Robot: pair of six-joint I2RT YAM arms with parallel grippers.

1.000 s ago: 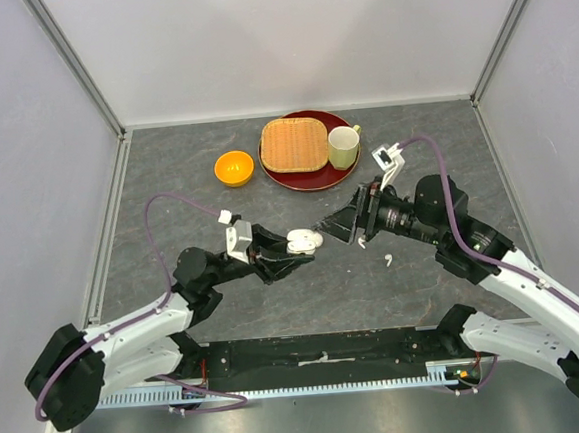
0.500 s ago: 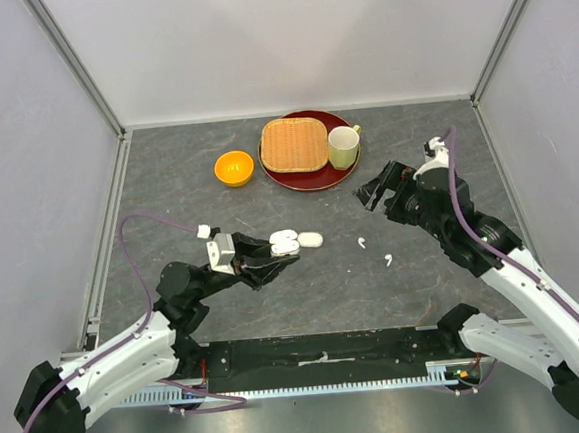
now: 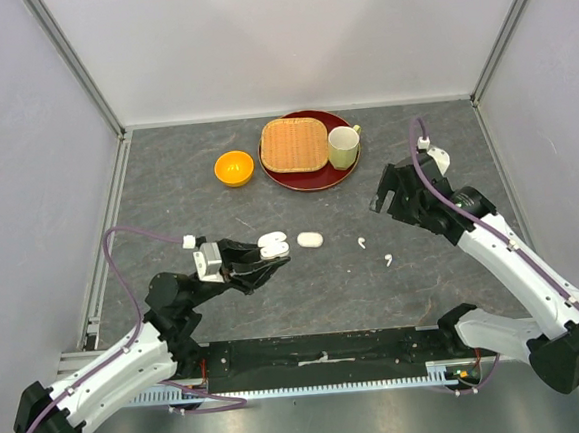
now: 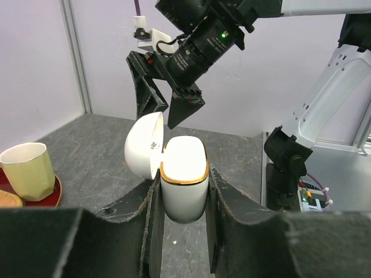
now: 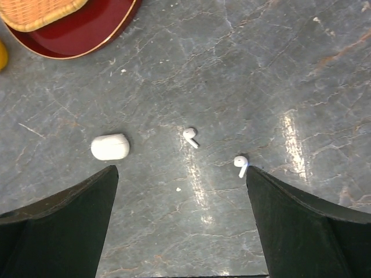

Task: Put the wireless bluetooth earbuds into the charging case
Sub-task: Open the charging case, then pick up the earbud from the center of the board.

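My left gripper (image 3: 270, 254) is shut on an open white charging case (image 3: 273, 244) and holds it above the table. In the left wrist view the case (image 4: 184, 185) stands upright between the fingers (image 4: 249, 226), its lid (image 4: 145, 152) swung open to the left. Two white earbuds (image 3: 361, 241) (image 3: 388, 260) lie on the table right of it. They also show in the right wrist view (image 5: 191, 136) (image 5: 240, 164). No other earbuds are visible. My right gripper (image 3: 386, 191) is open and empty, high above the earbuds (image 5: 181, 171).
A second, closed white case (image 3: 310, 240) (image 5: 110, 146) lies on the table just right of the held one. At the back stand an orange bowl (image 3: 234, 168) and a red plate (image 3: 307, 178) carrying a wicker basket (image 3: 294, 144) and a cream cup (image 3: 343, 147).
My left arm has drawn back to the left and nearer with the open case. My right arm has pulled away to the right and down, uncovering the earbud nearer the cases.
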